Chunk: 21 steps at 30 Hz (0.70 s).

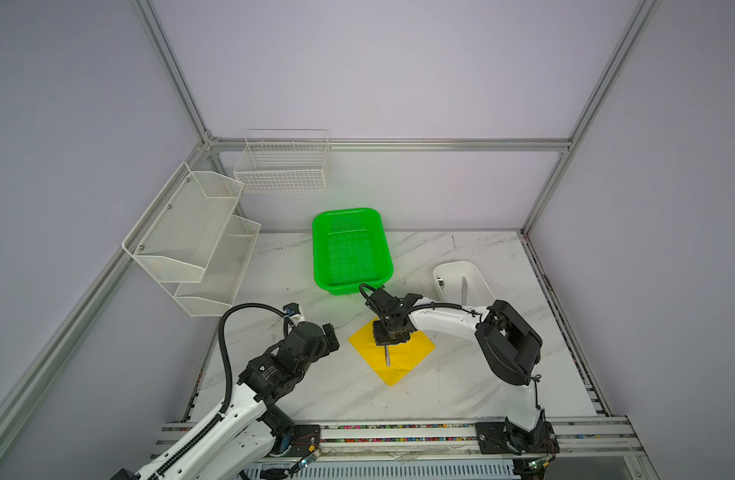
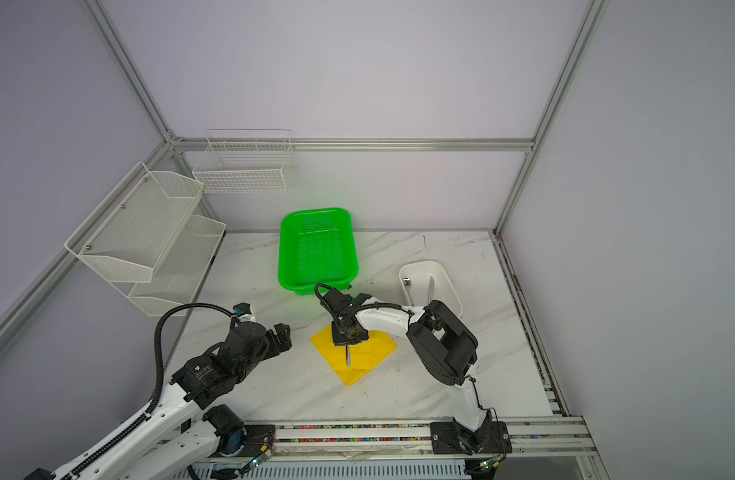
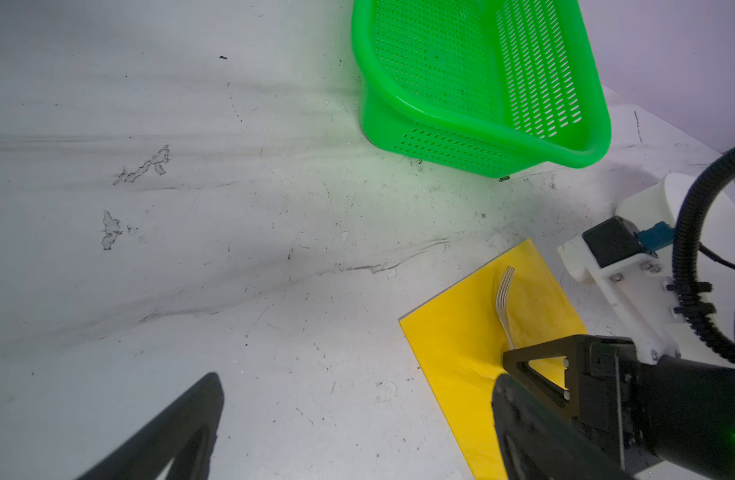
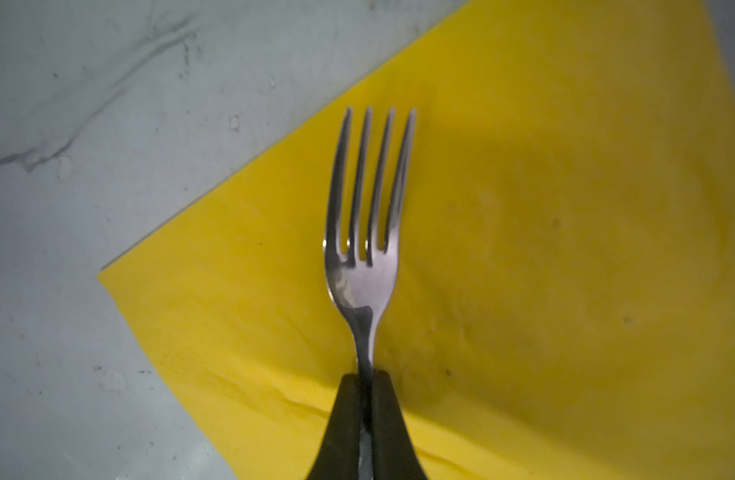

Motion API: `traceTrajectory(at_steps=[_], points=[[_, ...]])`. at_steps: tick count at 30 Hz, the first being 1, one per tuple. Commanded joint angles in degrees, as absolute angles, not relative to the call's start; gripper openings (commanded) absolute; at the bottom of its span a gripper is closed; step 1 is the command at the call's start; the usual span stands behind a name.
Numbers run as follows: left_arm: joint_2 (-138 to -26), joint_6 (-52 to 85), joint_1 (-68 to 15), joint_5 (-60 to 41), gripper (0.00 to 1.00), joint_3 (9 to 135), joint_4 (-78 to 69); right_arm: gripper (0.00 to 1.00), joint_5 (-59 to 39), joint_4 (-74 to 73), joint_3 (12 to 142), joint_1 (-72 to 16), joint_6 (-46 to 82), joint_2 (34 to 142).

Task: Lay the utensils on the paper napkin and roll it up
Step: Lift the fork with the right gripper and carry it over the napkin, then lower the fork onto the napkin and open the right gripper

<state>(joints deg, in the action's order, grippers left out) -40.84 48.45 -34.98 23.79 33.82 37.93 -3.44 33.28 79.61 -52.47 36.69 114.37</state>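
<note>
1. At the far left, a white two-tier mesh shelf (image 1: 191, 245) was fixed to the side wall. A wire basket (image 1: 282, 166) was mounted on the back wall just beside it.
2. The left gripper (image 1: 331, 337) was held above the marble counter (image 1: 440, 390), to the left of the napkin and apart from it. Its jaws were spread wide with nothing between them. In the left wrist view bare counter and the napkin's edge were framed by its fingers (image 3: 195, 403).
3. A green basket (image 1: 349, 253) was set near the middle of the counter at the back wall, and nothing was seen inside it.
4. In front of the basket, the paper napkin (image 1: 403, 368) was spread flat on the counter, turned so that one corner pointed toward the front rail. A faint crease was seen across it in the right wrist view.
5. The right gripper (image 1: 387, 345) was pointed down over the napkin, with its jaws clamped on the handle of the fork (image 4: 363, 266). The tines were stretched out over the yellow sheet, their tips close to its edge. Whether the fork was touching the paper could not be told.
6. At the right, the white tray (image 1: 438, 272) was partly hidden behind the right arm. The knife (image 1: 464, 289) was seen lying in it. Only a shiny end of the spoon (image 1: 440, 281) was visible near the tray's left wall, apart from the knife.
</note>
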Motion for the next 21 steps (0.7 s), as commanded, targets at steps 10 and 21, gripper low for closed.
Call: traceTrajectory(at_steps=[10, 21], points=[[-39.38, 47.81, -34.72, 25.38, 1.00, 31.58, 38.22, 0.11, -1.54, 35.65, 81.16, -53.35, 37.53, 115.20], [-39.60, 47.16, -34.67, 23.76, 1.00, 31.47, 37.80, 0.18, -1.03, 35.45, 82.01, -53.35, 38.08, 115.18]])
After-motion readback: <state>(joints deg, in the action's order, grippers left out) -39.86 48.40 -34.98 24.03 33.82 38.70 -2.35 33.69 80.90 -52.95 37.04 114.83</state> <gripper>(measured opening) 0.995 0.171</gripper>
